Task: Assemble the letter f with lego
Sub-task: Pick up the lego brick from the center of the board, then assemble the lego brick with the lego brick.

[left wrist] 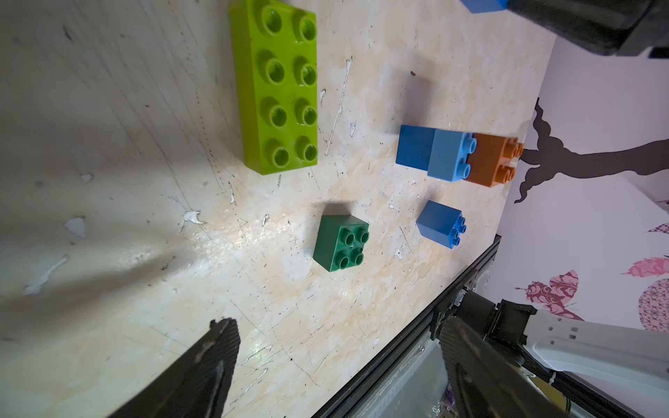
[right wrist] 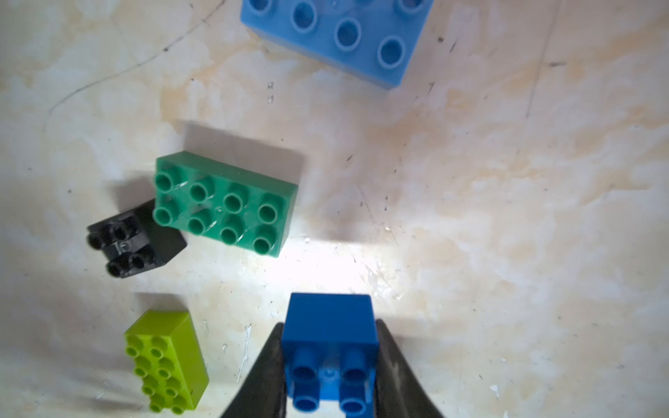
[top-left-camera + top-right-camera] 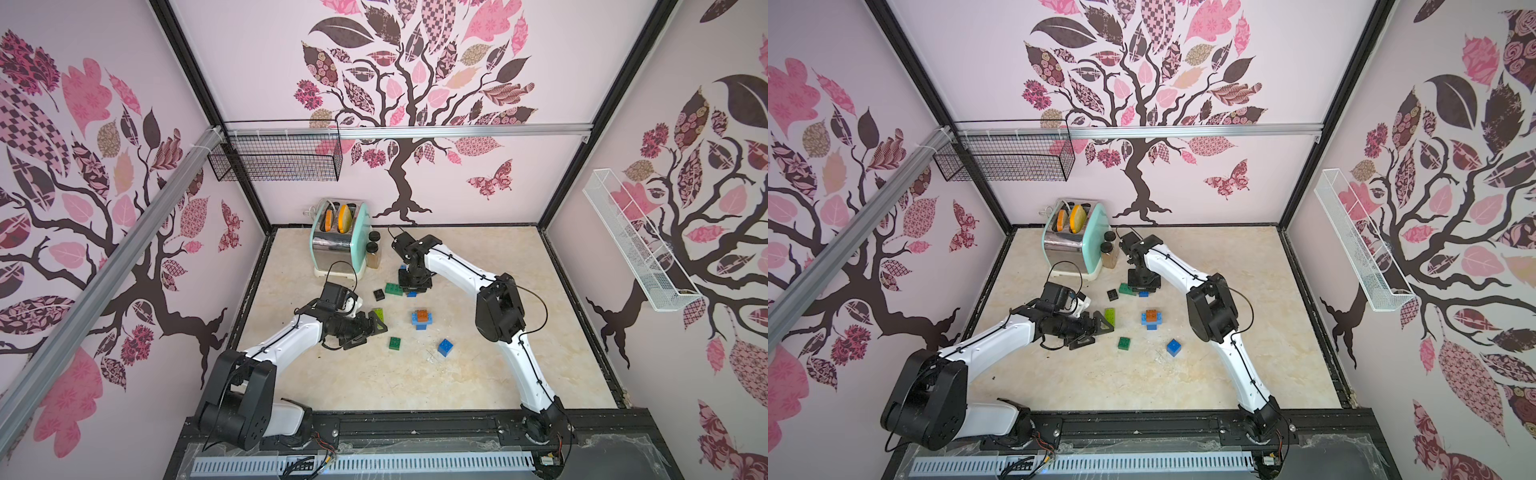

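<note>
Between the fingers of the right gripper (image 2: pixel 329 324) sits a blue brick (image 2: pixel 327 336). It is square, pinched on two opposite sides, with its studs turned toward the wrist. The gripper is clenched on it, and whether the brick touches the desk (image 2: pixel 506 217) cannot be told. Just ahead of the fingertips lies a green oblong (image 2: pixel 224 206), flat with its studs up, and a black brick (image 2: pixel 130 242) sits close at one of its corners. Farther ahead, apart from both, is a light blue oblong (image 2: pixel 344 32). Off to one side of the gripper, past the black brick, lies a lime brick (image 2: pixel 166 362). In both top views this gripper points straight down. A toaster (image 3: pixel 340 237) and two jars (image 3: pixel 372 249) stand beyond it, near the back wall.

The left gripper (image 3: pixel 374 334) is released, its fingers (image 3: pixel 1104 326) spread wide with nothing between them, low over the desk. The lime brick lies just beside its farther finger, lengthwise, studs up. Ahead of this gripper a green square (image 1: pixel 342 242) stands alone. Beyond that is a stack (image 1: pixel 449 155) of three bricks, blue under light blue under orange. A loose blue square (image 1: pixel 440 224) lies near the stack, apart from it and from the green square. All three are well clear of the fingers.
</note>
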